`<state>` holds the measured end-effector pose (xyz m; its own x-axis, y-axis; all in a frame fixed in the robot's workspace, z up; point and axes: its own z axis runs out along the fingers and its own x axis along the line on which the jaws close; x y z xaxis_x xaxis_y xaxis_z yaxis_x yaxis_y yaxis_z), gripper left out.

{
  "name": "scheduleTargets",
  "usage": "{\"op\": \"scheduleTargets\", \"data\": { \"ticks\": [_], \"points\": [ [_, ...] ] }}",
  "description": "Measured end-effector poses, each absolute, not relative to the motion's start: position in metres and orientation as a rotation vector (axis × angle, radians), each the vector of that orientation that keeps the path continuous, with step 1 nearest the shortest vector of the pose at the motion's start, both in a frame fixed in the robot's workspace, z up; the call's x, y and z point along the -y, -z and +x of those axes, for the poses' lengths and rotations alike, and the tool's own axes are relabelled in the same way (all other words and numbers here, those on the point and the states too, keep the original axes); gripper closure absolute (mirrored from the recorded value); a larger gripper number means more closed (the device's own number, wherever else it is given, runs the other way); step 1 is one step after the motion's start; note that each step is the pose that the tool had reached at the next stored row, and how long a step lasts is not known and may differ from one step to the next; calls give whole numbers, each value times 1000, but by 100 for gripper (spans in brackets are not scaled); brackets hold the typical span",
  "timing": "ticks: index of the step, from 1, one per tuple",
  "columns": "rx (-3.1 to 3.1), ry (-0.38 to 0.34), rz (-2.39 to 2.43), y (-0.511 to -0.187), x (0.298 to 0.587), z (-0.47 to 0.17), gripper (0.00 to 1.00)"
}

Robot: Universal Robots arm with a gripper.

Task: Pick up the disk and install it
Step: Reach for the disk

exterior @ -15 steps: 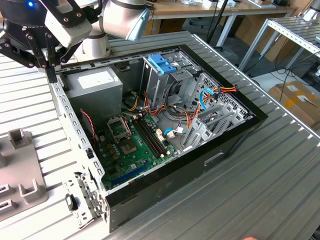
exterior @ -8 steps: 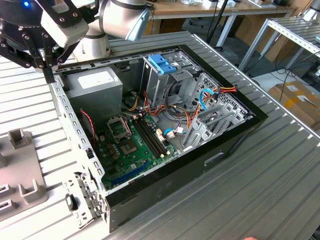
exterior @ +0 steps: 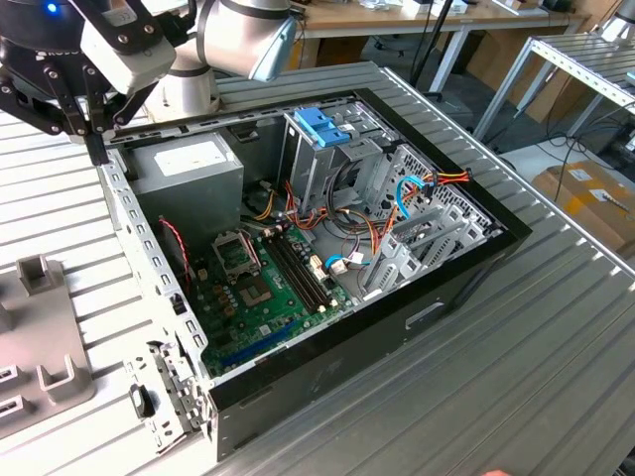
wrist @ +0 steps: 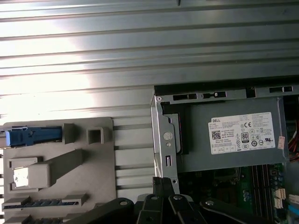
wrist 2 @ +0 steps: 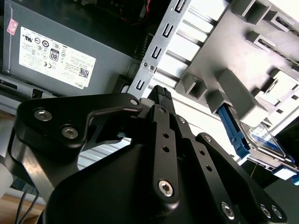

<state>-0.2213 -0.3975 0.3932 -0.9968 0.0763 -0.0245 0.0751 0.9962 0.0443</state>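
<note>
An open case (exterior: 437,307) lies on its side on a ribbed metal tabletop (exterior: 536,397). Inside it are a grey power supply (exterior: 189,164), a green motherboard (exterior: 260,290) and a metal cage (exterior: 308,164) topped by a blue bracket (exterior: 322,125). Red, orange and blue cables (exterior: 412,188) run beside the cage.

On the tabletop, at the exterior view's left of the case, sits a grey fixture (exterior: 40,342) with raised blocks and slots.

The disk (wrist 2: 267,140) sits in a slot at one corner of the fixture (wrist 2: 247,56), outside the case. In the second wrist view its blue rail (wrist 2: 232,128) runs along one side and part of its blue-and-white labelled face shows. In the first wrist view the disk (wrist: 33,135) appears as a narrow blue strip at the fixture's (wrist: 60,163) edge, as if standing on its side.

The arm (exterior: 233,35) reaches in from the far corner of the tabletop. Its gripper (exterior: 96,149) hangs over the case wall next to the power supply, between the case and the fixture. In both wrist views the gripper (wrist 2: 160,92) (wrist: 163,183) is just above the perforated metal rim (wrist: 161,140) of the case, with the labelled power supply (wrist 2: 56,56) (wrist: 233,135) close by. The jaws are pressed together with nothing between them. The gripper is well apart from the disk and touches nothing that can be seen.
</note>
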Motion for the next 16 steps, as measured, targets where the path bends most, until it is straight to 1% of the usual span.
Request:
{"op": "scheduleTargets", "data": {
  "ticks": [16],
  "points": [
    [-3113, -67, 118, -393, 389, -229, 89]
  ]
}}
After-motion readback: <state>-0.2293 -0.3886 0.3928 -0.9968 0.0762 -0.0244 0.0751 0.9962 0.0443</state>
